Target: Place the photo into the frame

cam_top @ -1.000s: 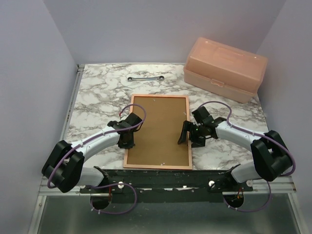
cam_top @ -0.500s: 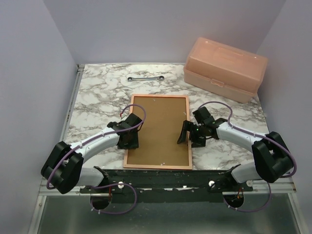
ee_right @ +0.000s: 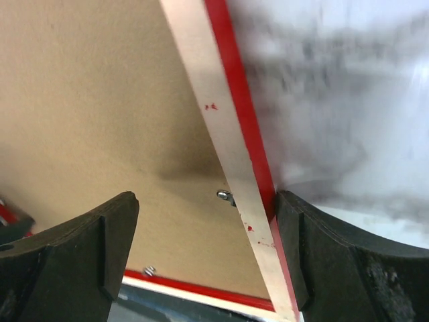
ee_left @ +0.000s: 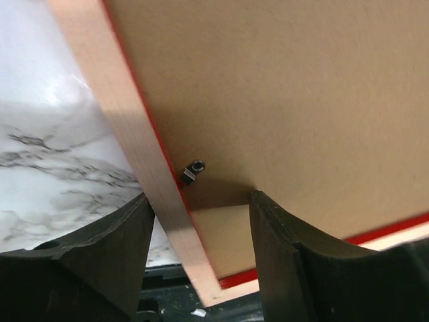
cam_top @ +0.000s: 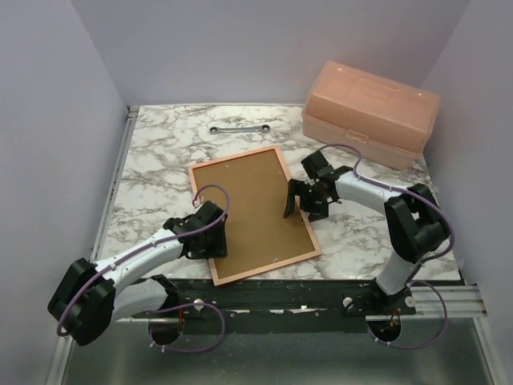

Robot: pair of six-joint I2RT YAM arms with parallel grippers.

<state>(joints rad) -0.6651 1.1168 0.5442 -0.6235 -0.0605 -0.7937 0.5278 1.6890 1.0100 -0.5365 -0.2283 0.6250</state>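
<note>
A marbled table (cam_top: 152, 160) sits between pale lilac walls. The frame (cam_top: 268, 268) lies on it back-up, its brown backing board (cam_top: 248, 208) showing. A second ago it sat square to the table's near edge. Now it is turned counter-clockwise as seen from above, with its far end swung to the left.

The left arm has drawn back toward the near left. The left gripper (ee_left: 199, 196) stands with its fingers apart over the left rail by the near-left corner, clamping nothing, and a small metal tab (ee_left: 192, 169) is just ahead of it. The right arm's elbow has swung inward. The right gripper (ee_right: 206, 198) is spread wide across the right rail, with one finger over the board and the other right against the red outer edge.

The near-left corner reaches the table's front edge. The far-right corner is apart from the pink plastic box (cam_top: 370, 112), and the wrench (cam_top: 239, 128) lies beyond the far rail, not touching it. Bare marble lies to the frame's left and past its far edge.
</note>
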